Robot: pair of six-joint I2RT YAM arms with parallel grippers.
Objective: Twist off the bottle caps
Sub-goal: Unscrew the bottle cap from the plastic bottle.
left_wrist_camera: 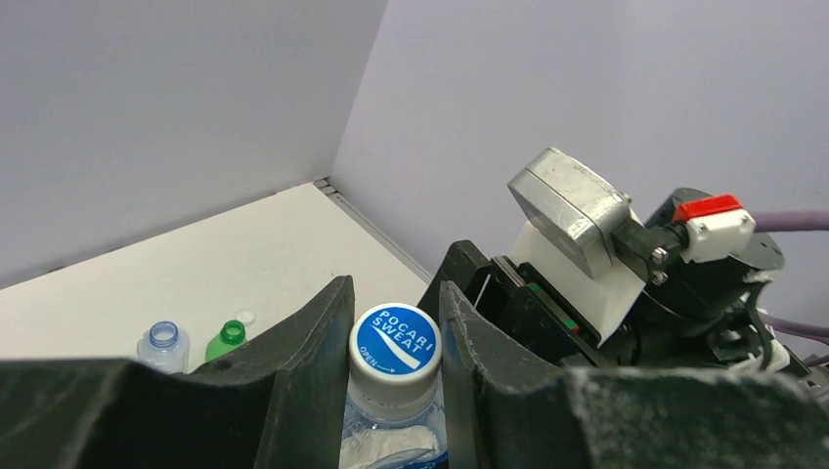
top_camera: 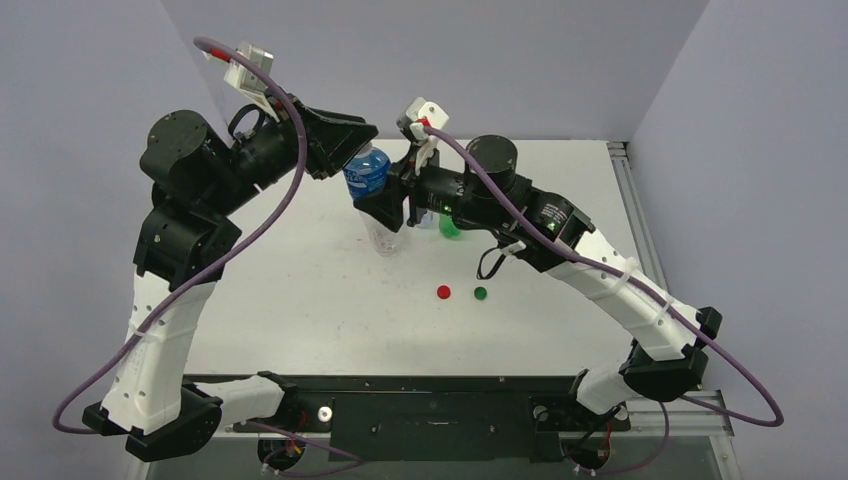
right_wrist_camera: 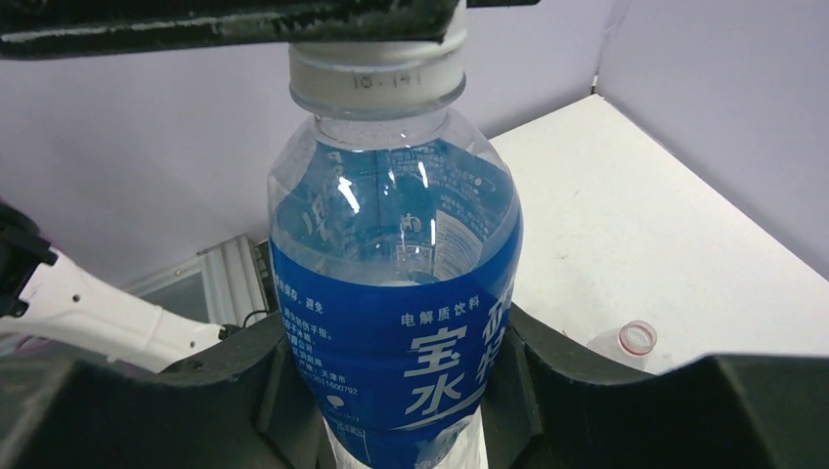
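Observation:
A clear bottle with a blue label stands upright between both grippers. My left gripper is shut on its whitish-blue cap, one finger on each side. My right gripper is shut on the bottle's body at the label's lower part. From above, the left gripper sits over the bottle and the right gripper just below it. A red cap and a green cap lie loose on the table. A small white cap lies beside the green bottle.
An uncapped clear bottle stands next to the green bottle, close behind my right arm. Another open clear bottle with a red neck ring shows to the right of my right gripper. Walls close in the table's far corner.

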